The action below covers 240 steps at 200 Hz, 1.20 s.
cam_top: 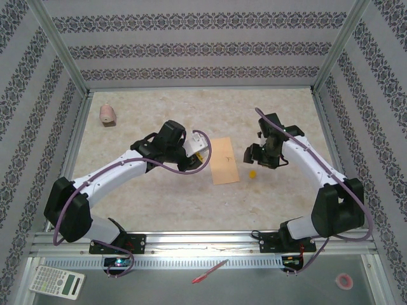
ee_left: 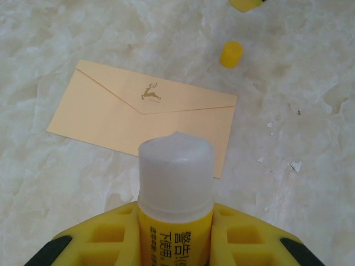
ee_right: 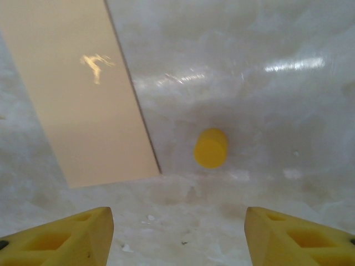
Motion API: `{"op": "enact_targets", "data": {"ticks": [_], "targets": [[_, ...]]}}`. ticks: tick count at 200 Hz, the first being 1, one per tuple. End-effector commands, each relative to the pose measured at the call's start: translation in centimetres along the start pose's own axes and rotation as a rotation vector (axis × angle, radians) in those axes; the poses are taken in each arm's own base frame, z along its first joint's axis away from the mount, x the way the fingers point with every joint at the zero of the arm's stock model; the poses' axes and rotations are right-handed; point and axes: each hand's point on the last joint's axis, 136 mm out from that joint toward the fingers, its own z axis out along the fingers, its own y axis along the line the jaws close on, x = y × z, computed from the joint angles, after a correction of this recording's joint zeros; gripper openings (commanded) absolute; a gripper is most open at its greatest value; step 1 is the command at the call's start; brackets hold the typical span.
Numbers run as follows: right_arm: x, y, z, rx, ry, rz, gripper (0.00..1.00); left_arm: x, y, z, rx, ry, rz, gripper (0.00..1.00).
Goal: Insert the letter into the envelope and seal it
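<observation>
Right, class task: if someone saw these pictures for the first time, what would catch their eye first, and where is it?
The uncapped glue stick looms largest, clamped in the left gripper, its whitish tip aimed over the table. Beyond it the tan envelope lies flat, flap folded down, with a small deer emblem on it. A small yellow cap sits beside the envelope, below the open right gripper.
</observation>
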Motion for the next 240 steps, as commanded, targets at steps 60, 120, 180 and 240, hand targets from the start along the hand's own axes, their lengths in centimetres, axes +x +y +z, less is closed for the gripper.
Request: {"op": "enact_targets", "data": {"ticks": [60,120,180,240], "targets": [[1.1,-2.1,3.1,0.037,0.075,0.025,0.55,2.8,-1.4,1.5,0.065,0.127,-0.143,0.01],[1.0,-2.6,4.5,0.058,0.097,0.019,0.50,3.1,-1.9,1.6,0.092,0.136,-0.172,0.01],[1.0,-2.6,5.7,0.060,0.127,0.014,0.49,3.2,-2.1,1.9,0.111,0.152,-0.184,0.00],[1.1,-2.7,6.3,0.083,0.138,0.000,0.49,3.2,-2.1,2.0,0.115,0.159,-0.181,0.00]]}}
